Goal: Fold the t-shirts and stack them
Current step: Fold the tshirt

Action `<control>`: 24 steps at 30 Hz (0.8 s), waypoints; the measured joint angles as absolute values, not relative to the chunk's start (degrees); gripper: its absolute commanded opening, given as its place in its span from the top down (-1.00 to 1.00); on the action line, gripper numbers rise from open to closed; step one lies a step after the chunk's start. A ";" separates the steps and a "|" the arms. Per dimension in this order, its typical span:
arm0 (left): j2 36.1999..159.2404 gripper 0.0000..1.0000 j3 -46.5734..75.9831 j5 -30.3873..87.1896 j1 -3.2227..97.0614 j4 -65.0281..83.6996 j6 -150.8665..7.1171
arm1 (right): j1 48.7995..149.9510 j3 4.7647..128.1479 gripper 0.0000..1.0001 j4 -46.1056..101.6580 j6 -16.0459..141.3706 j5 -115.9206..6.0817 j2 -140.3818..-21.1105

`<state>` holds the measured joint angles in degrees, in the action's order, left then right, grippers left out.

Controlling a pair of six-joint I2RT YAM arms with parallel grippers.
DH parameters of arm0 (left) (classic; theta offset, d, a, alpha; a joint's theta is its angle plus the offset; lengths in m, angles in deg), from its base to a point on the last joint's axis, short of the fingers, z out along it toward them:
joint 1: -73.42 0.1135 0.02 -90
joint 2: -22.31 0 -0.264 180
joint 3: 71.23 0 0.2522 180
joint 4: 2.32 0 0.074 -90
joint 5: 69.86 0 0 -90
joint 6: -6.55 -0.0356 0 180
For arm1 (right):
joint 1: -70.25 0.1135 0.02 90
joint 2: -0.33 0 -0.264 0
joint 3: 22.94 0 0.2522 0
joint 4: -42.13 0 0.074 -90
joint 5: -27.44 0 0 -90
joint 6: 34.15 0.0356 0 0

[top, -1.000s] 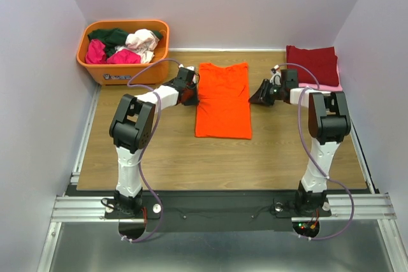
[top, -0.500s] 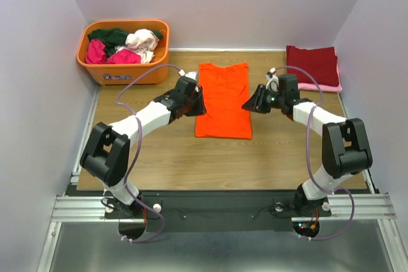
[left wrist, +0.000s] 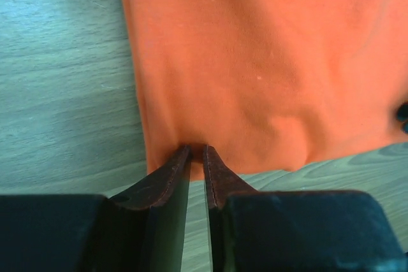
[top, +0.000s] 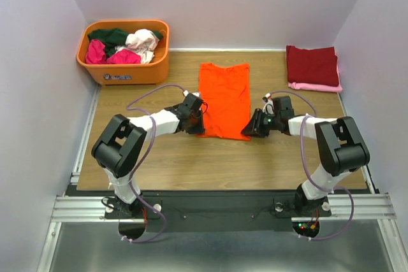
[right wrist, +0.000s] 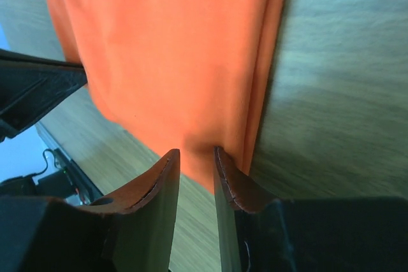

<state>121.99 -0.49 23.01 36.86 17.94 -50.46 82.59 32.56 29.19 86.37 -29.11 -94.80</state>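
Jaws narrow: left gripper and right gripper at near hem corners of orange t-shirt, mid-table, half-folded. Dark red t-shirt stacked on pink t-shirt; more unfolded in tub.

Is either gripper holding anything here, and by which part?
The left gripper holds nothing yet; it is over the flat bright orange cloth t-shirt at its near hem, left corner. The right gripper straddles the hem's right corner; no grip yet.
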 measured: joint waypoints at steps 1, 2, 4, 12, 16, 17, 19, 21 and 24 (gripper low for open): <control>121.69 0.49 -1.35 23.21 36.84 17.00 -50.11 | 82.59 32.08 0.32 29.54 86.37 -29.11 -94.60; 121.03 0.50 -2.68 23.36 36.84 15.67 -49.74 | 82.61 31.60 0.32 29.98 86.37 -29.11 -94.47; 119.37 0.51 -5.48 23.98 36.78 13.48 -48.60 | 82.61 30.18 0.32 30.42 86.48 -28.89 -93.53; 106.12 0.48 -17.98 26.10 29.96 16.70 -41.48 | 82.67 23.51 0.31 21.48 85.96 -29.26 -82.84; 100.62 -0.03 -20.03 25.81 24.03 22.71 -37.06 | 82.65 22.98 0.28 14.00 84.53 -30.66 -76.09; 98.67 -0.29 -20.43 25.48 23.31 24.41 -36.10 | 82.65 22.98 0.27 12.01 84.29 -30.64 -73.97; 94.08 -0.38 -20.58 23.10 22.79 27.78 -33.41 | 82.65 23.07 0.18 8.12 84.12 -30.75 -68.61; 89.64 -0.40 -20.56 20.43 22.79 30.07 -31.62 | 82.65 24.01 0.05 4.89 84.10 -31.08 -64.48; 86.26 -0.42 -19.90 17.18 22.81 33.11 -29.41 | 82.65 26.88 -0.46 0.86 83.90 -32.80 -60.18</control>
